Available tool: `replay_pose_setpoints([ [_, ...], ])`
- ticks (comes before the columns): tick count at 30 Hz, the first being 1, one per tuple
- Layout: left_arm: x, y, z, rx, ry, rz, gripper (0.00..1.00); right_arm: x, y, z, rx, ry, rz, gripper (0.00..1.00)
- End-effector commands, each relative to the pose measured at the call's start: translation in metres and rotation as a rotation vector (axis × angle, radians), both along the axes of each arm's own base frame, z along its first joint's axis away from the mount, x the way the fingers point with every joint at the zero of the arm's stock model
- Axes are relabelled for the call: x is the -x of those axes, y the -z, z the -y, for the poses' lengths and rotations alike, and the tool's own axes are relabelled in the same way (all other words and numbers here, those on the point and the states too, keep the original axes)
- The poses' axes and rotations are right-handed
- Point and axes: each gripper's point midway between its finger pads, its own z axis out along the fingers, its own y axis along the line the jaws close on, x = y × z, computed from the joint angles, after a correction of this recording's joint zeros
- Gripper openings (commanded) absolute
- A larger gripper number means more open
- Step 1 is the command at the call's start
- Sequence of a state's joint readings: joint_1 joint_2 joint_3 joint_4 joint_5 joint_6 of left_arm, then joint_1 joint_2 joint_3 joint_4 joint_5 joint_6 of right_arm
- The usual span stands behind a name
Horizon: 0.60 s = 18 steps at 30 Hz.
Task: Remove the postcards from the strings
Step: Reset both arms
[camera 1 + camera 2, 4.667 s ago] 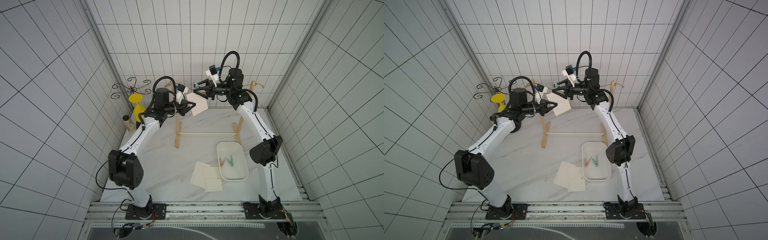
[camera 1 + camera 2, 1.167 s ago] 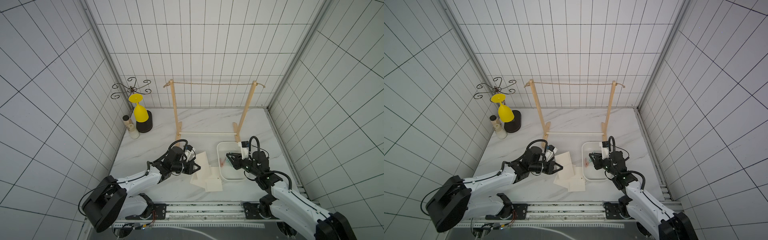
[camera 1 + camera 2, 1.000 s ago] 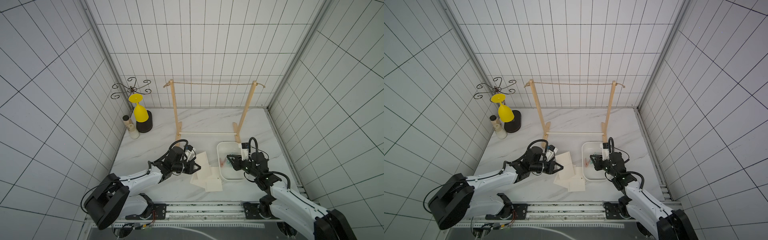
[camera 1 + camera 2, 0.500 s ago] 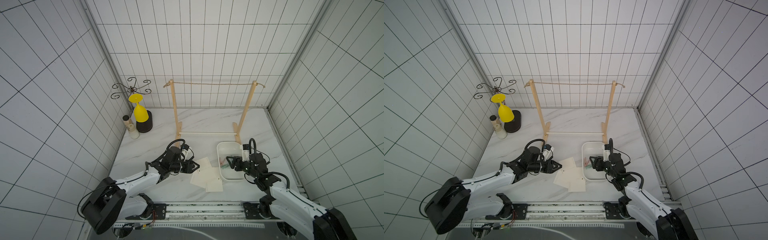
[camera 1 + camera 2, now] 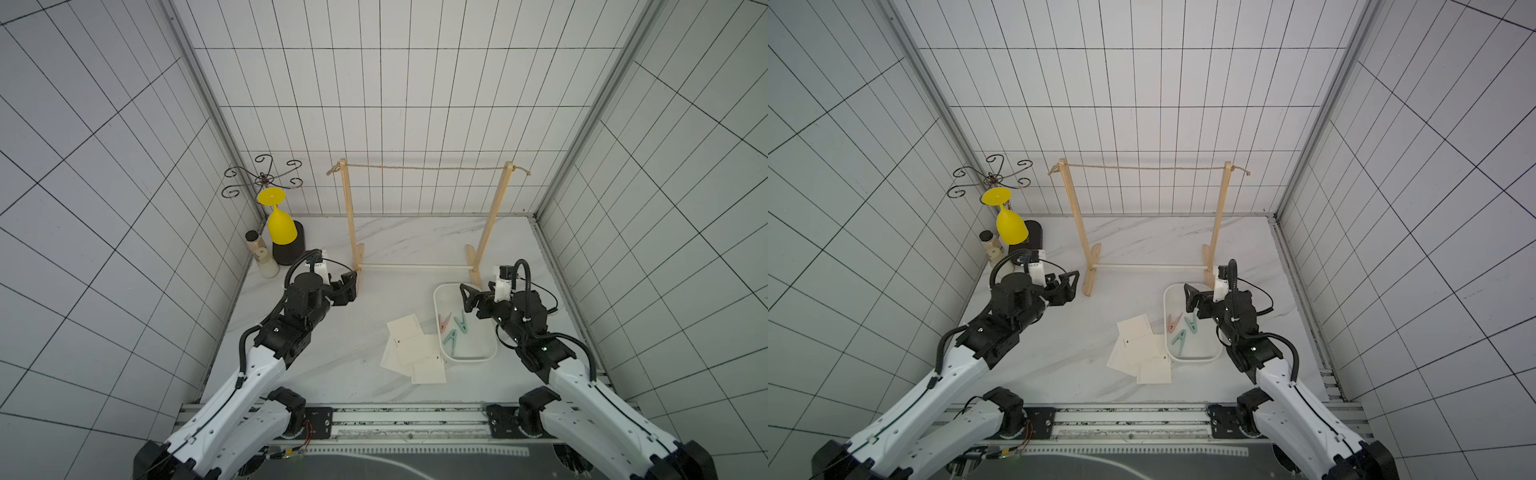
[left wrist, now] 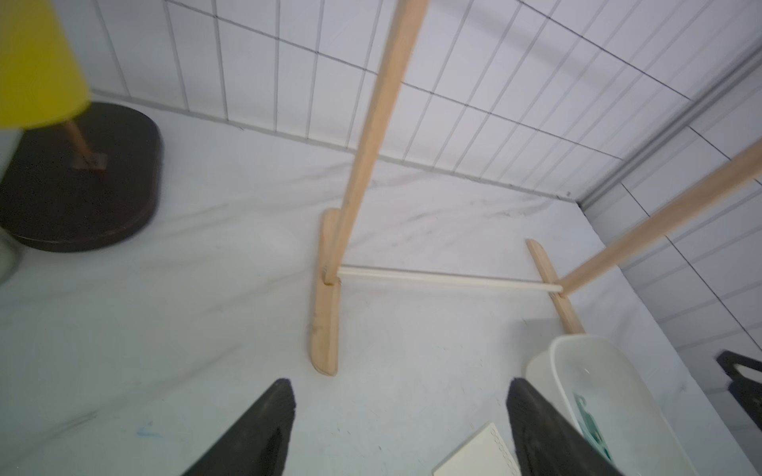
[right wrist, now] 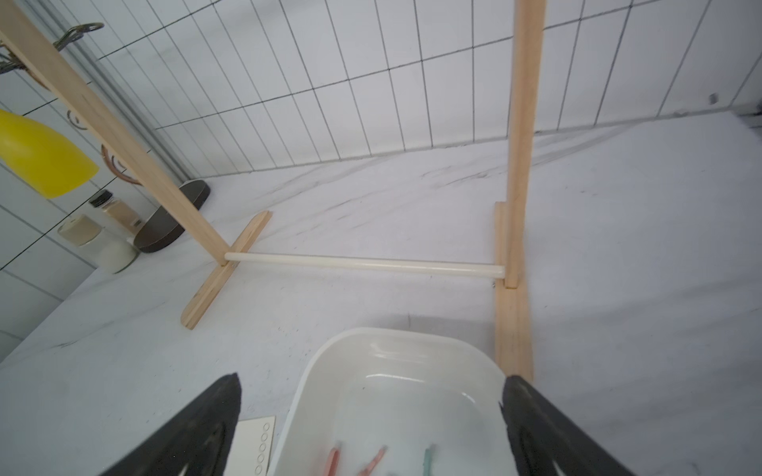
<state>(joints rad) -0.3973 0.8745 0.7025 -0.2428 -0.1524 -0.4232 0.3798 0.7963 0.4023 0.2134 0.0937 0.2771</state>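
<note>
In both top views the string [image 5: 428, 168] runs between the tops of the two posts of the wooden frame [image 5: 350, 224], at the back of the marble table [image 5: 332, 357]. The postcards [image 5: 415, 351] are off it. We see them lying flat in a loose, overlapping pile toward the front of the table, just beside the near left corner of the white tray [image 5: 478, 347]. Three clothes pegs [image 5: 451, 337], one pink and two green, lie inside the tray.

The left gripper [image 6: 402, 387] stands wide open and has hold of nothing. In its wrist view we look between the two black fingers [image 6: 264, 420] at the table, with the foot of the left post just ahead and a corner of one postcard at the picture's edge. It sits well apart from the pile.

The right gripper [image 7: 371, 381] is also spread wide and empty. We see it over the far end of the tray, and in its wrist view the fingers [image 7: 198, 428] stand on either side of the tray, apart from the pegs.

A yellow glass [image 5: 281, 227] hangs upside down on a stand in the back left corner.
</note>
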Motion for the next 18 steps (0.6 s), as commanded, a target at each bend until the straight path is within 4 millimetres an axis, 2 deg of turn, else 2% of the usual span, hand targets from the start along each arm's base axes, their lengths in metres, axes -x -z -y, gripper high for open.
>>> replay_pose_setpoints([
  [1,-0.021,-0.011,-0.058,-0.125,-0.294,0.044,0.86,-0.016,-0.03,0.041,0.066,0.189,0.133,1.0],
  [5,-0.037,0.005,-0.092,-0.254,-0.475,0.021,0.88,-0.024,-0.018,0.076,0.11,0.328,0.159,1.0],
  [9,-0.048,0.028,-0.115,-0.394,-0.619,0.005,0.88,-0.028,-0.002,0.108,0.184,0.422,0.168,1.0],
  [12,-0.056,0.046,-0.121,-0.411,-0.626,0.015,0.88,-0.031,0.008,0.134,0.165,0.488,0.157,1.0],
  [14,-0.061,0.057,-0.116,-0.379,-0.549,0.042,0.88,-0.033,0.01,0.143,0.176,0.506,0.151,1.0],
  [18,-0.055,0.068,-0.131,-0.372,-0.563,0.096,0.88,-0.037,0.02,0.152,0.191,0.518,0.135,1.0],
])
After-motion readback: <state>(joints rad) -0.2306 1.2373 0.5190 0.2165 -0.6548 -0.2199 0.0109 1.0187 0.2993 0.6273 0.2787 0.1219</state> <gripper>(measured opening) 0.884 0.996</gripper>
